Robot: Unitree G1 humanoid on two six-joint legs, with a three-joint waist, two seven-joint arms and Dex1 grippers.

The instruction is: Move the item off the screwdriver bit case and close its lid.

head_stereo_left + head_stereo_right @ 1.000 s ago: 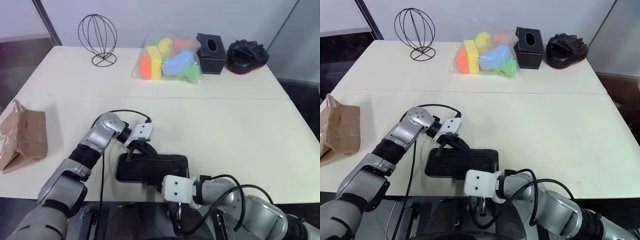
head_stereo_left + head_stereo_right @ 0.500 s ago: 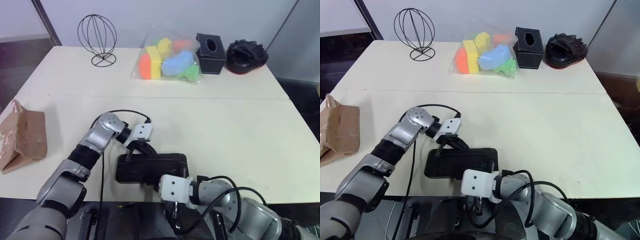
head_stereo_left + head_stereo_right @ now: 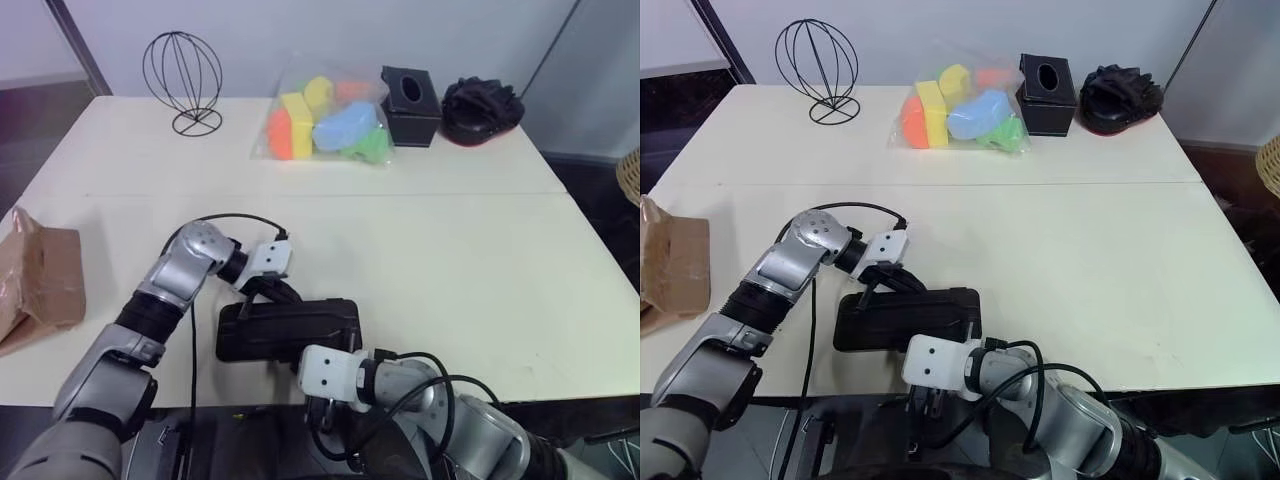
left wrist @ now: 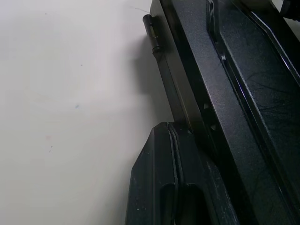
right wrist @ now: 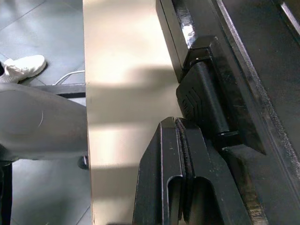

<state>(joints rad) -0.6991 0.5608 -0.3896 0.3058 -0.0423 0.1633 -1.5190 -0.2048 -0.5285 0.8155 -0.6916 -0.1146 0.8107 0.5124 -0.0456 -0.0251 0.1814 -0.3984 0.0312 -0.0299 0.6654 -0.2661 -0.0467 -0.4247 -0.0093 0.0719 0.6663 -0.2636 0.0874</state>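
Case (image 3: pixel 288 329) lid now down — my left gripper (image 3: pixel 270 292) and right gripper (image 5: pixel 180 140) pinched together, empty; bag (image 3: pixel 40 282) stays aside.

The screwdriver bit case (image 3: pixel 288 329) is lying near the front edge of the worktop (image 3: pixel 480 270). The paper bag (image 3: pixel 40 280) is sitting well apart at the left edge. Along the back, left to right, are standing a wire stand (image 3: pixel 182 75), a sponge bag (image 3: pixel 325 112), a tissue box (image 3: pixel 408 93) and a glove (image 3: pixel 482 100).
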